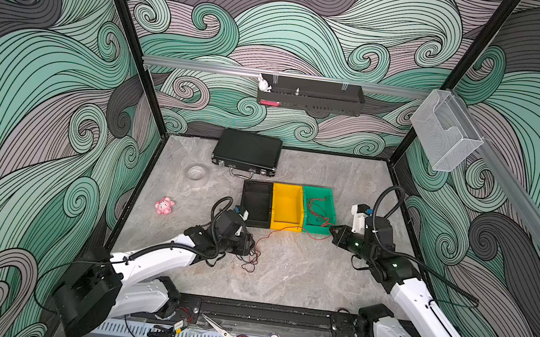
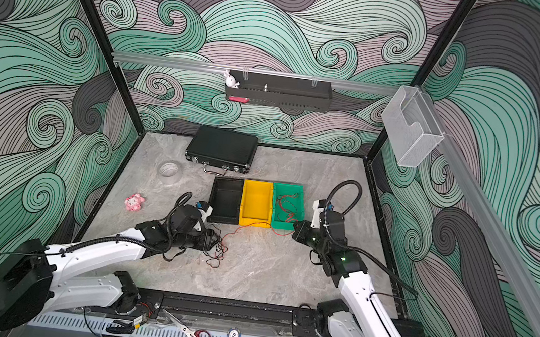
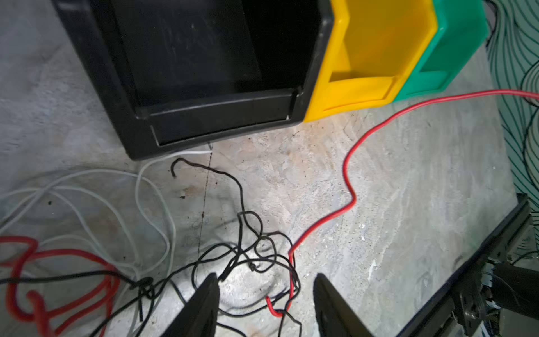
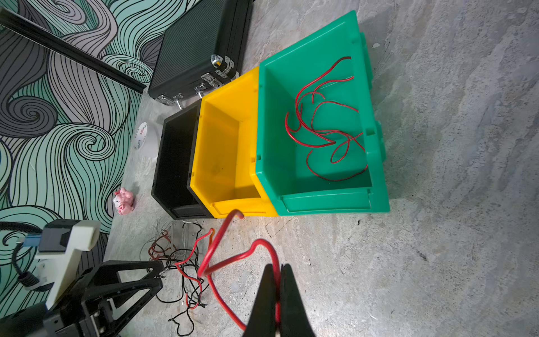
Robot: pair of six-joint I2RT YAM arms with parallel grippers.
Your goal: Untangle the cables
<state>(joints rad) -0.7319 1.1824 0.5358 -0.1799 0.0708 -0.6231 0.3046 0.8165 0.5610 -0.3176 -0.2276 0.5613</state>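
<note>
Cables (image 3: 251, 265) tangle, partly cut off, beneath the spread left end effector (image 3: 267, 277); right end effector (image 4: 277, 267) pinches one red cable (image 4: 222, 233).

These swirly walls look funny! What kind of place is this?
Likely a robot test booth: a left arm and right arm at a small table, patterned walls in a metal frame, coloured bins beside tangled cables.

In both top views the left gripper (image 1: 248, 245) hides the 9 o'clock part of the cables (image 1: 253, 260); the white cables (image 3: 137, 189) are too thin to see there. A red loop (image 3: 70, 253) is blurred in the left wrist view, cut off by the edge.
</note>
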